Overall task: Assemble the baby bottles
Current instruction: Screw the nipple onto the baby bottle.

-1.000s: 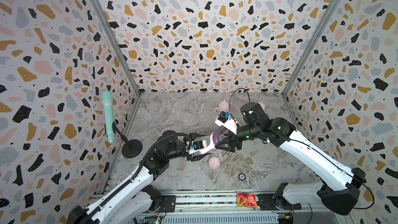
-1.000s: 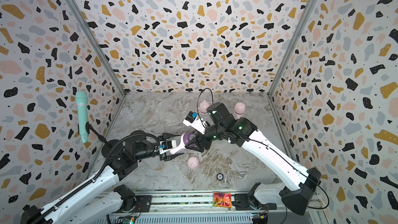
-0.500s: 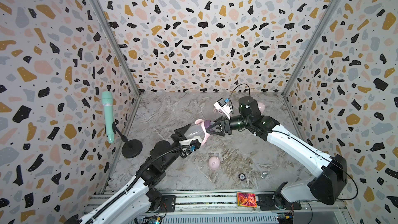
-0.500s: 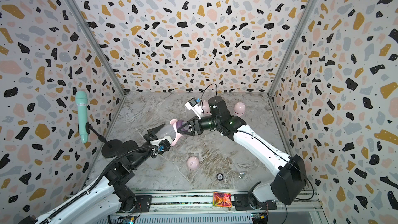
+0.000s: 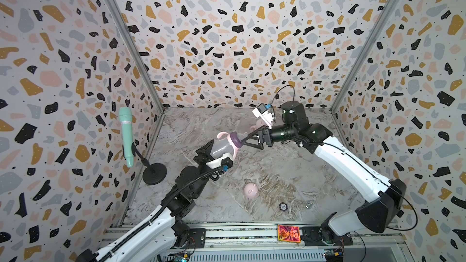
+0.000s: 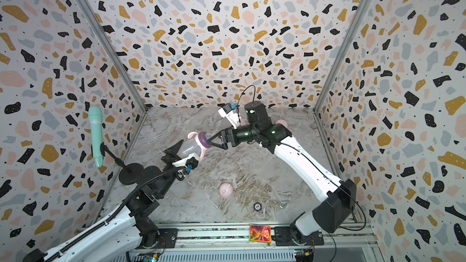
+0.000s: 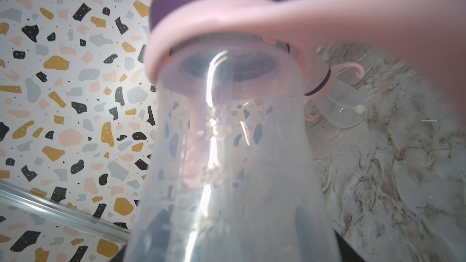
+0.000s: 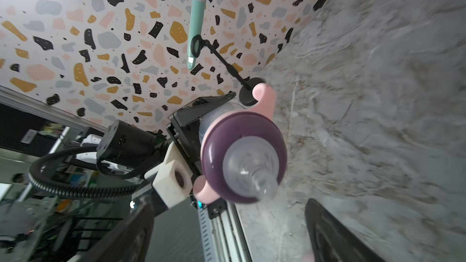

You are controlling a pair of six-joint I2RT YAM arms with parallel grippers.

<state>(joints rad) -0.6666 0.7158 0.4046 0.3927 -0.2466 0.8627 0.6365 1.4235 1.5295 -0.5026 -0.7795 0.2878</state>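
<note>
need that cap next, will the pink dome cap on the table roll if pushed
Likely yes: the pink dome cap looks rounded and smooth, so a push may roll or skid it across the table. It looks like small plastic, so probably light.

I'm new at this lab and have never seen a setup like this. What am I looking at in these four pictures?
The machine is two white robot arms with pincer-like grippers, working over a marble-look table inside patterned walls. Two pictures look down from one overhead camera pair. The other two come from a camera on each arm's wrist.

The left gripper is shut on a clear baby bottle with a purple collar and pink handles, held off the table. The right gripper faces its teat with open jaws, gripping nothing.

On the table lie a loose pink cap, a small black disc and a metal ring. Another bottle stands further back. A mint-green microphone sits on a stand on the left arm's side.
</note>
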